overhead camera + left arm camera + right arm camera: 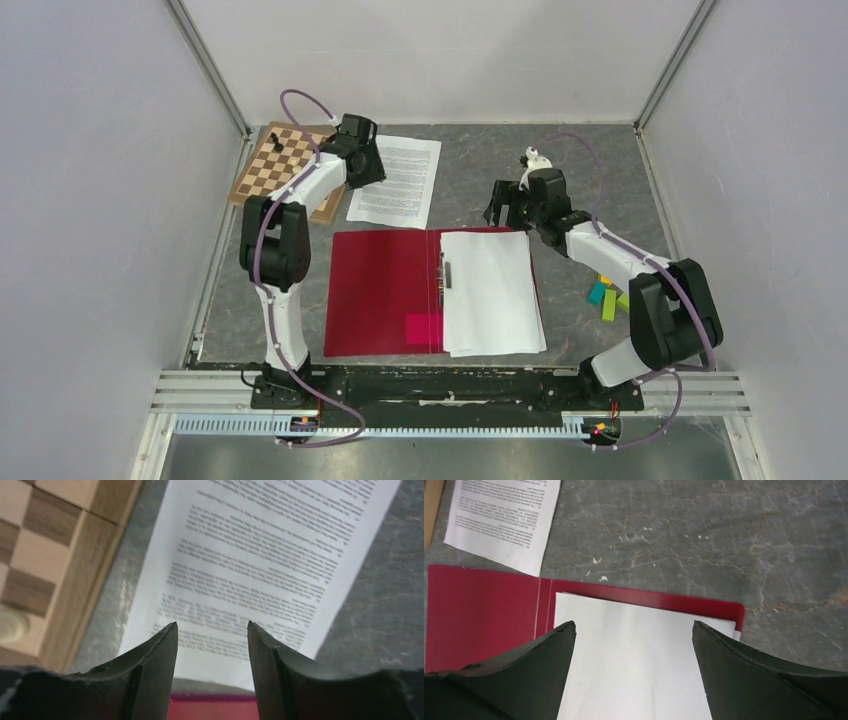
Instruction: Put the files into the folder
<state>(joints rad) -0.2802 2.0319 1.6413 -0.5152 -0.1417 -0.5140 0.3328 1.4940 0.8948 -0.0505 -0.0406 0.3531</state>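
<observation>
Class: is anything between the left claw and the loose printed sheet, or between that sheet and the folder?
Nothing visible: the open left claw hangs over the printed sheet, and the red folder lies open right beside it.

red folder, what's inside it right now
A stack of white sheets, blank side up, covers the right half of the open folder; a metal clip at its spine, a pink patch on its left half. Anything beneath the stack is hidden.
</observation>
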